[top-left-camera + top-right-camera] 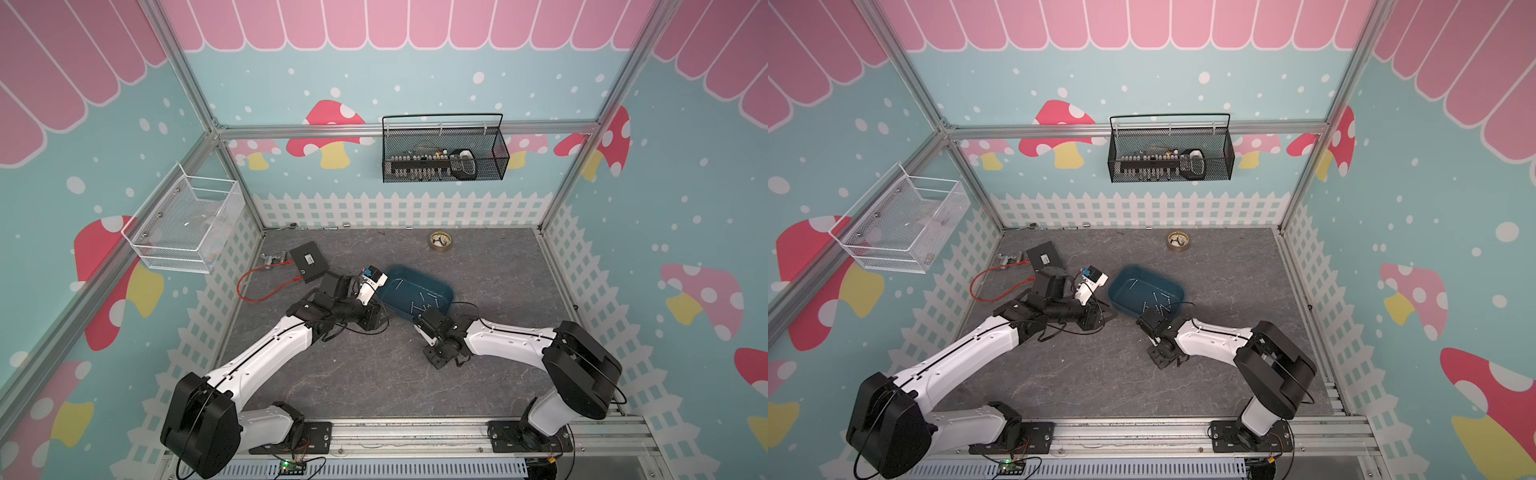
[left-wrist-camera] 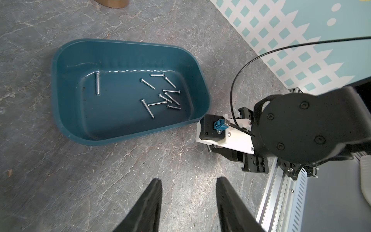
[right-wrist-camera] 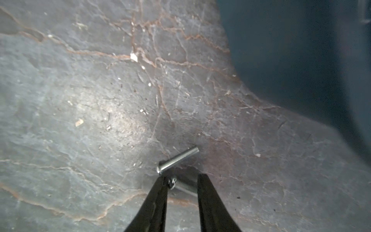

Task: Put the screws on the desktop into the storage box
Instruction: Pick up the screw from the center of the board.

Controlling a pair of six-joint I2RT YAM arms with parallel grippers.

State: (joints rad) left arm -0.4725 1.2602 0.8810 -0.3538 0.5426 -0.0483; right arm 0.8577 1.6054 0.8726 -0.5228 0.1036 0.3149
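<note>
While right jaws stand narrow astride one screw (image 3: 183,186) flat on counter (image 3: 80,100), cannot tell whether pinch is firm. Risk: second screw (image 3: 177,159) just beyond tips, easily nudged, could roll off. Straddled screw lies almost across gap; end-on pinch may slip or flick it out. Nearby storage box (image 3: 301,60) wall could snag low carry. Meanwhile left jaws wide, empty, over bare counter near box; about ten screws (image 2: 160,94) inside.

In a top view the storage box (image 1: 432,286) sits mid-frame on the desktop (image 1: 478,374) with screws (image 1: 424,302) in it, a flat box (image 1: 308,261) upper left of it, a tape roll (image 1: 440,241) upper right, and a mesh basket (image 1: 444,158) on the wall above.
</note>
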